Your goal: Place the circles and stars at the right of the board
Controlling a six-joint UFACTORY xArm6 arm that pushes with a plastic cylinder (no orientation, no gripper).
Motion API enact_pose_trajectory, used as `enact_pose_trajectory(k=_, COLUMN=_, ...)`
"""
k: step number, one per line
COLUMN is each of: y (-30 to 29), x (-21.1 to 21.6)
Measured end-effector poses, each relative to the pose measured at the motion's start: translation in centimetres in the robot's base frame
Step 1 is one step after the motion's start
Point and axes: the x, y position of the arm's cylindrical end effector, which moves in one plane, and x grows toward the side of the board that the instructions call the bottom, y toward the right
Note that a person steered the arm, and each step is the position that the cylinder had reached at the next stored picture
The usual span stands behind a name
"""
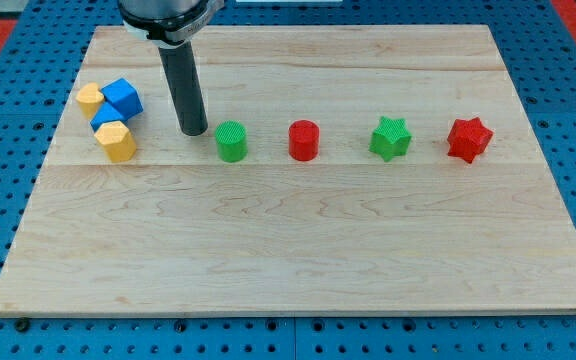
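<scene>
With no claw to open or close, my tip (194, 131) is sitting just left of the green circle (231, 141), so I am judging a straight, centred rightward push best.

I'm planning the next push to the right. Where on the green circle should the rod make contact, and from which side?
Contact the green circle on its curved side wall facing the view's left, centred so it doesn't spin off. My tip sits just left of it, apart. A straight rightward push would likely run it into the red circle, which lies in line.
</scene>
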Motion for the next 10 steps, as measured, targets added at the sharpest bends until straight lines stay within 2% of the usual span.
enact_pose_trajectory(k=3, y=1.8, x=2.2)
enact_pose_trajectory(k=4, y=8.9, x=5.6)
enact_pose_trajectory(k=5, y=22.1, x=5.7)
enact_pose_trajectory(k=6, y=31.1, x=6.5)
enact_pose_trajectory(k=7, y=35.6, x=8.0)
enact_pose_trajectory(k=8, y=41.3, x=6.4)
enact_pose_trajectory(k=9, y=39.3, x=6.3)
enact_pose_trajectory(k=10, y=34.5, x=5.5)
